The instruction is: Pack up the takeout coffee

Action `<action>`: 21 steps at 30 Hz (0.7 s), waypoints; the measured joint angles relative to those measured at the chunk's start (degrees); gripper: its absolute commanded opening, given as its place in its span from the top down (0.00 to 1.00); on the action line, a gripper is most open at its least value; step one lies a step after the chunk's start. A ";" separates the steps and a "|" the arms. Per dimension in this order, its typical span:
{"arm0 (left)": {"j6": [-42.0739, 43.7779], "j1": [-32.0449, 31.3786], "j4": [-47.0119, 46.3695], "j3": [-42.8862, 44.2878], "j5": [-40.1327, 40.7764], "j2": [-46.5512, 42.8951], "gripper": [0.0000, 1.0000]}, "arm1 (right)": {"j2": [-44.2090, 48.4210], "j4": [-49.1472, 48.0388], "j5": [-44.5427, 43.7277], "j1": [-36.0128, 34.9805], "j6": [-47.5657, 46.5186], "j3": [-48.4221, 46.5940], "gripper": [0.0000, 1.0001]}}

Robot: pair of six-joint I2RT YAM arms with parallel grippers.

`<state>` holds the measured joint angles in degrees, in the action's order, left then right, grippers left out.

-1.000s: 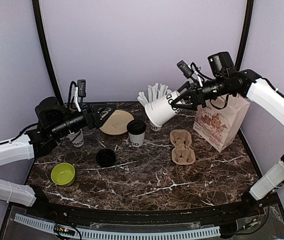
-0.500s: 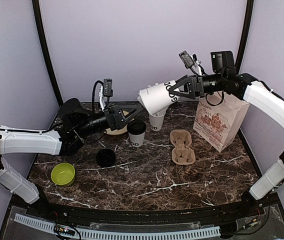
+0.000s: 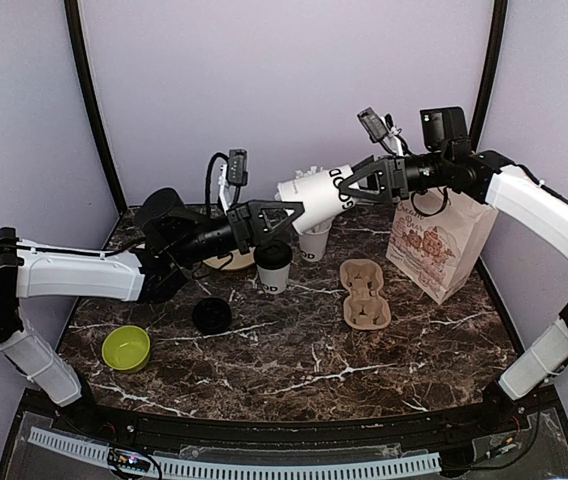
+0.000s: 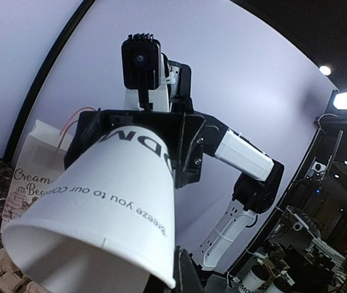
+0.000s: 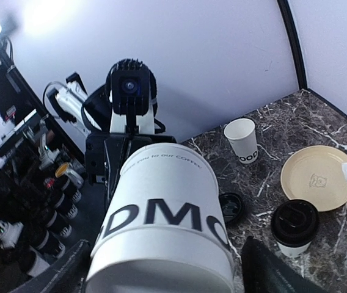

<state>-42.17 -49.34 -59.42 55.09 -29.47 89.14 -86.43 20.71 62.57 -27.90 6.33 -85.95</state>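
As the left gripper is clamped on the rim of the lidless cup, high left of the cup carrier, we advise that the right gripper, jaws apart around the base, withdraw straight back. The takeout coffee stands just left of the carrier, unpacked.

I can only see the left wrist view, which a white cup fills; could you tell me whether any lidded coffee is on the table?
Observer: Yes, one lidded coffee cup stands on the table, below the lidless cup in the air.
Operator: Thank you. Is the carrier free?
Observer: The cardboard cup carrier lies empty, to the right of that coffee.
Operator: Any spare lid?
Observer: A loose black lid lies to the coffee's left.
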 measured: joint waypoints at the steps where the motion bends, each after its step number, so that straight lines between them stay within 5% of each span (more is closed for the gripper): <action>1: 0.79 -0.02 0.87 0.04 0.09 -0.28 1.00 | 0.11 1.01 -0.37 0.37 -0.79 -0.07 0.09; 10: 19.85 -0.24 45.99 18.23 6.12 -5.70 1.00 | 9.05 9.33 -9.22 11.50 -12.41 5.05 0.08; 21: 37.40 -7.56 105.98 35.98 26.01 1.51 1.00 | 15.80 11.67 -20.81 11.45 -22.88 19.87 0.11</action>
<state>-4.78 -56.90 46.57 91.07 -3.46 90.65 -70.63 32.38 41.76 -16.45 -16.56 -66.08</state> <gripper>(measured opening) 0.034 0.893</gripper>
